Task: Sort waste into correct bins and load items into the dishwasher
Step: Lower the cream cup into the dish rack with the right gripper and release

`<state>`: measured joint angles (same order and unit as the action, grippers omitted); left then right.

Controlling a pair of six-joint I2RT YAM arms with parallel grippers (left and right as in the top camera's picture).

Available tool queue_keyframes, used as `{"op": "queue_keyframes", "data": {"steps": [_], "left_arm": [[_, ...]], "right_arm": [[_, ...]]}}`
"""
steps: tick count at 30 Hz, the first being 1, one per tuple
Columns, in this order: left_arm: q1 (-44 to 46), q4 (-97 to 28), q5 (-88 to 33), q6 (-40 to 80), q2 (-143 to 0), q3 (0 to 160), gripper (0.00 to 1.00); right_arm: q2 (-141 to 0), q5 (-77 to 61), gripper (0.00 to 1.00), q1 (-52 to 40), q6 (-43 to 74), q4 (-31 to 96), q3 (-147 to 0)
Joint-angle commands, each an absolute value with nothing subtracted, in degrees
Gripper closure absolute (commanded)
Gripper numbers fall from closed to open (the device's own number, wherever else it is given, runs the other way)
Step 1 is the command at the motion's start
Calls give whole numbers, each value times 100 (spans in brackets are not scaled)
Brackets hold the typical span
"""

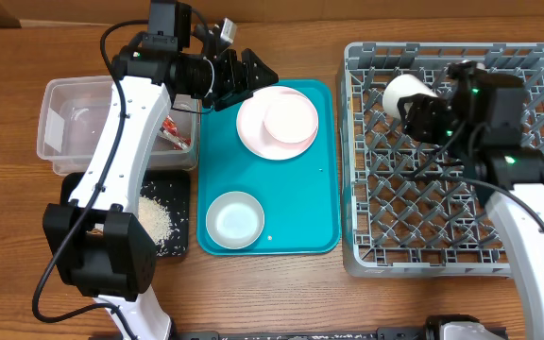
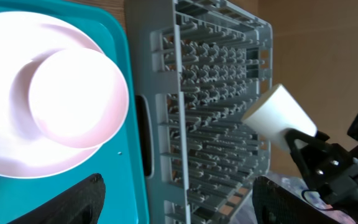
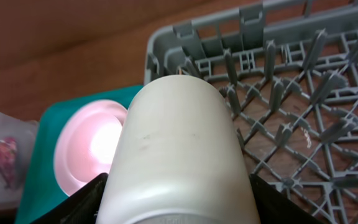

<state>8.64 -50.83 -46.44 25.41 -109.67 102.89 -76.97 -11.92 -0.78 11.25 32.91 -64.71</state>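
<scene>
My right gripper [image 1: 425, 113] is shut on the small white cup [image 1: 402, 94] and holds it on its side above the far left part of the grey dish rack [image 1: 366, 189]. In the right wrist view the cup [image 3: 179, 124] fills the space between the fingers [image 3: 176, 202], over the rack [image 3: 291, 93]. My left gripper [image 1: 248, 80] is open and empty, just left of the pale pink plate [image 1: 274, 127]. In the left wrist view its fingers [image 2: 178, 186] frame the plate [image 2: 55, 106], the rack [image 2: 210, 93] and the cup [image 2: 278, 115]. The pale bowl [image 1: 234, 219] sits nearer the front.
Plate and bowl lie on a teal serving tray [image 1: 300, 208]. A clear tub [image 1: 74, 123] at the left holds the red wrapper [image 1: 173, 132]. In front of it a black tray [image 1: 179, 184] holds the rice-like scraps [image 1: 159, 222]. The left arm reaches over both bins.
</scene>
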Motion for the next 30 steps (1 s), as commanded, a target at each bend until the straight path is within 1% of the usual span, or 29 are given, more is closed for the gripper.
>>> {"op": "queue_keyframes", "data": {"steps": [1, 9, 15, 27, 30], "left_arm": [[902, -5074, -4427, 2530, -10910, 10370, 22], [902, -5207, -3942, 2530, -10910, 10370, 19], [904, -5295, -3787, 2528, -10910, 10370, 19], [904, -5426, -3605, 2528, -10910, 10370, 19], [908, -5472, -3535, 2528, -10910, 10370, 19]], "right_arm": [[-7942, -851, 47, -325, 840, 3242, -6576], [-8506, -340, 48, -731, 720, 3232, -6576], [-8562, -198, 48, -740, 720, 3240, -6573], [-8562, -198, 49, -740, 720, 3750, -6571], [-8562, -196, 49, -740, 720, 3651, -6573]]}}
